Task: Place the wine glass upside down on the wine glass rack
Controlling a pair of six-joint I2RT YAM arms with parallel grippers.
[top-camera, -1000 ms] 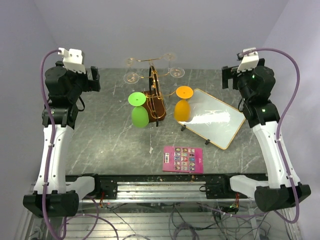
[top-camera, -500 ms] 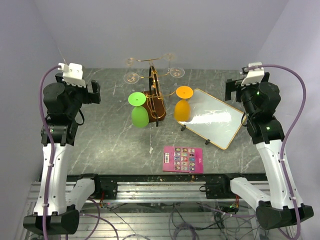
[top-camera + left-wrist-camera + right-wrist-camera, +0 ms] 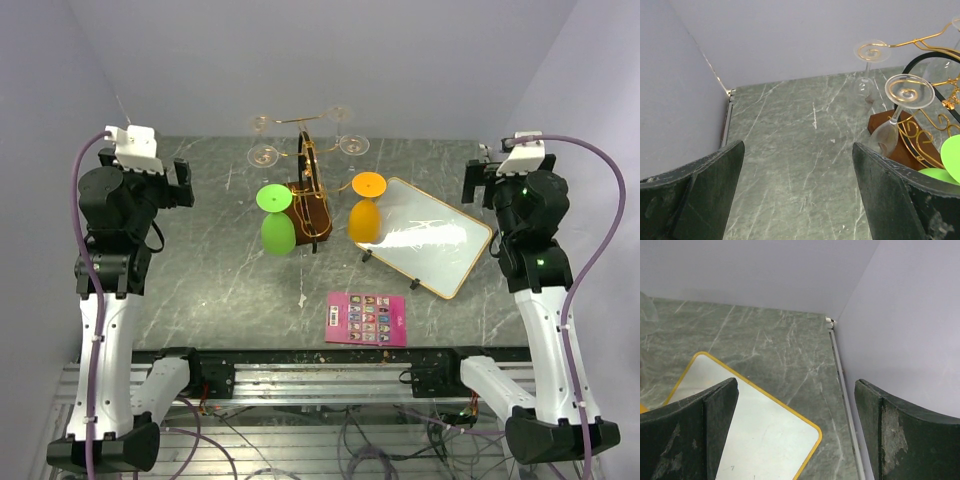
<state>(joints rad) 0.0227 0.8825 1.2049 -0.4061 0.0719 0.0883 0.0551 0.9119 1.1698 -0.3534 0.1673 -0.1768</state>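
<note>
Placement step looks done: green wine glass and orange wine glass hang bowl-down at 9 and 3 o'clock of the wine glass rack; left gripper and right gripper spread wide, empty; next calls only for parking.

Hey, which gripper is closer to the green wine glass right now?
Left. The left gripper hangs open, apart, to the left of the green wine glass; the right gripper, also open, is beyond the wine glass rack and the whiteboard.
</note>
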